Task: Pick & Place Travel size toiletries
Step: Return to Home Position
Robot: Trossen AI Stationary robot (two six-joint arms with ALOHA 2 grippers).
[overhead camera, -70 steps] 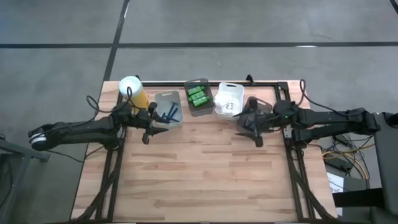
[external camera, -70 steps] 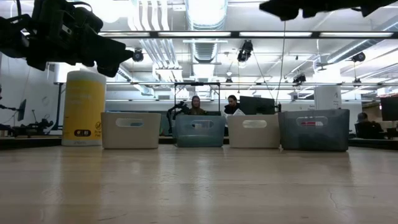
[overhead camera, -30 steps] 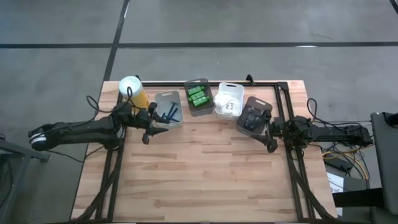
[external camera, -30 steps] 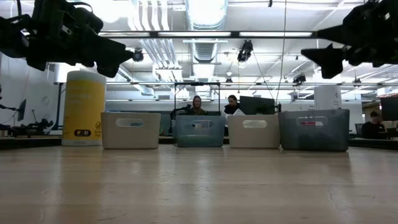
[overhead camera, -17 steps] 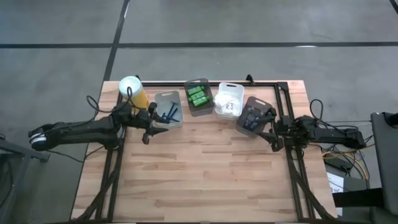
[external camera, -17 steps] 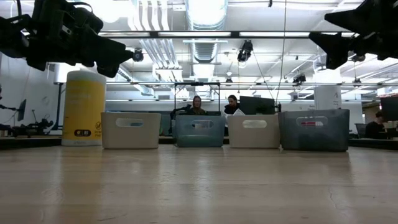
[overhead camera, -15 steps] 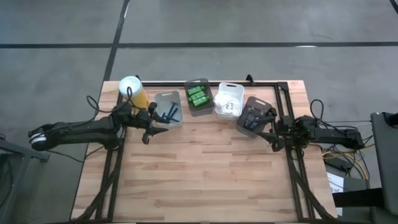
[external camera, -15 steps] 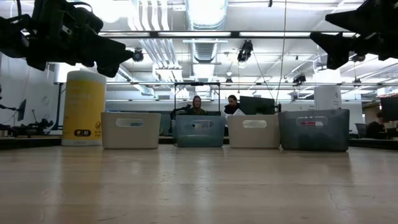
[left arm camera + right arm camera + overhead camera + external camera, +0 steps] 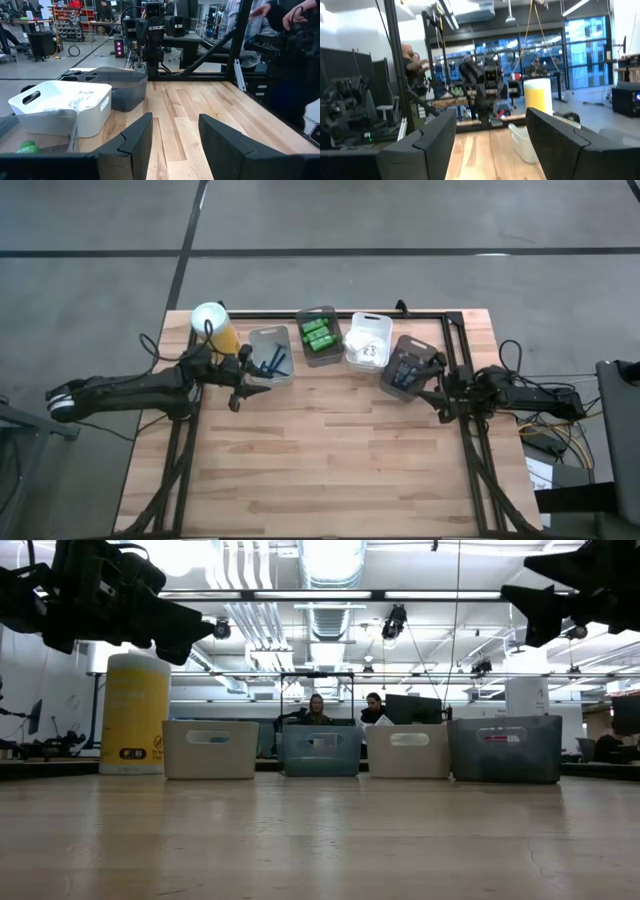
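Observation:
The travel size toiletries lie in four small bins along the table's far edge: dark blue razors (image 9: pixel 272 363) in a clear bin, green tubes (image 9: pixel 318 337) in a grey bin, white packets (image 9: pixel 366 348) in a white bin (image 9: pixel 65 107), dark sachets (image 9: pixel 403 373) in a dark grey bin (image 9: pixel 117 85). My left gripper (image 9: pixel 238 388) hovers open just on the near side of the razor bin, above the table. My right gripper (image 9: pixel 437 397) hovers open near the table's right edge, beside the dark bin. Nothing is between either pair of fingers (image 9: pixel 135 137) (image 9: pixel 437 137).
A tall yellow canister (image 9: pixel 213 325) with a white lid stands at the far left corner, beside the razor bin. Bare wooden tabletop (image 9: pixel 320 460) fills the middle and near side. People (image 9: pixel 345 708) sit in the room beyond the table; a person's arm (image 9: pixel 280 15) shows behind the frame.
My right gripper has come down a little and tipped its fingers upward, moving toward the table's right edge beside the dark bin.

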